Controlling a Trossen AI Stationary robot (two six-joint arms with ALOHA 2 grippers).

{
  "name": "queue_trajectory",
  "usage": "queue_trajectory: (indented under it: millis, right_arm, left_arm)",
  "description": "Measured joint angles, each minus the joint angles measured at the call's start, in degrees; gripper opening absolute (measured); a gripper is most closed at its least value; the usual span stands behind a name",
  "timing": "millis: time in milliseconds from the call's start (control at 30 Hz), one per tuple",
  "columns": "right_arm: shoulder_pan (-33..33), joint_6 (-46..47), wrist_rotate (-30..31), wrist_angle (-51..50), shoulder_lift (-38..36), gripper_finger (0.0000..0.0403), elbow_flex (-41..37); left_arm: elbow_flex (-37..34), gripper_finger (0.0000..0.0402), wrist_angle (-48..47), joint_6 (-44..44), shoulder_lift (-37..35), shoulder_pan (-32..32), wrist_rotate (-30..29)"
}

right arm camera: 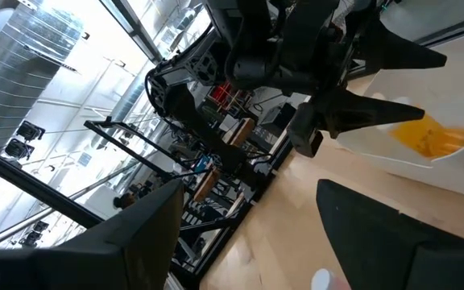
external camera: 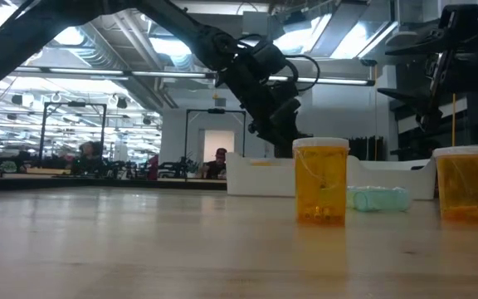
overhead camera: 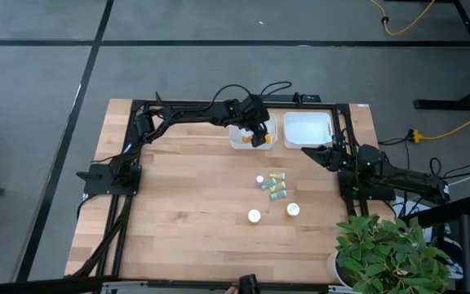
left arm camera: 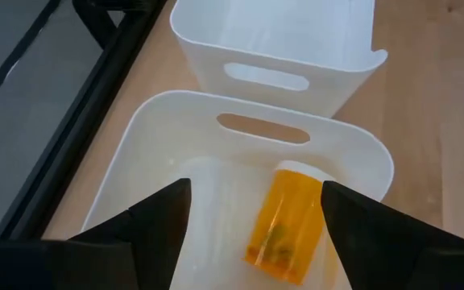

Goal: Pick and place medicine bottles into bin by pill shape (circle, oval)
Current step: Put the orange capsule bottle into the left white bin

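Left gripper (left arm camera: 252, 234) fingers spread apart over white bin (left arm camera: 353, 161), orange bottle (left arm camera: 284, 221) lying loose between them, lower centre of frame, right gripper (overhead camera: 310, 151) fingers apart beside the other bin (overhead camera: 308, 128)

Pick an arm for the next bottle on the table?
Right, probably. The right gripper is open, empty and beside the right bin. The left gripper hangs open over the left bin, with an orange bottle lying below its fingers.

Robotics lab/workshop: ceiling strip lights (external camera: 181, 75), metal rigs (external camera: 73, 124), people at benches (external camera: 220, 158).
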Motion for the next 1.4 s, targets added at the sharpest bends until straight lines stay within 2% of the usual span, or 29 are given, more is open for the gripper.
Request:
queue_trajectory:
  millis: [500, 633, 767, 900, 1133, 1400]
  right_arm:
    - [0.0, 0.0, 0.0, 0.0, 0.0, 0.0286, 0.0]
    - [0.0, 0.0, 0.0, 0.0, 0.0, 0.0286, 0.0]
    - [0.0, 0.0, 0.0, 0.0, 0.0, 0.0286, 0.0]
    - [0.0, 0.1, -0.6, 0.0, 0.0, 0.0286, 0.0]
    - [0.0, 0.2, -2.8, 0.0, 0.0, 0.0286, 0.0]
    - [0.0, 0.2, -6.6, 0.0, 0.0, 0.0286, 0.0]
  left_arm:
    - [0.0, 0.0268, -2.7, 1.0, -3.5, -1.5, -0.1]
    - [0.0, 0.0267, -7.4, -1.6, -5.2, -3.2, 3.5]
    - [0.0, 0.0263, -14.2, -1.8, -5.8, -6.9, 8.3]
    - [0.0, 0.0264, -22.7, -0.4, -5.8, -10.5, 9.3]
    - [0.0, 0.0255, -40.4, -0.8, -5.8, -16.5, 4.5]
    - [0.0, 0.0253, -61.7, -10.5, -5.8, -23.1, -0.9]
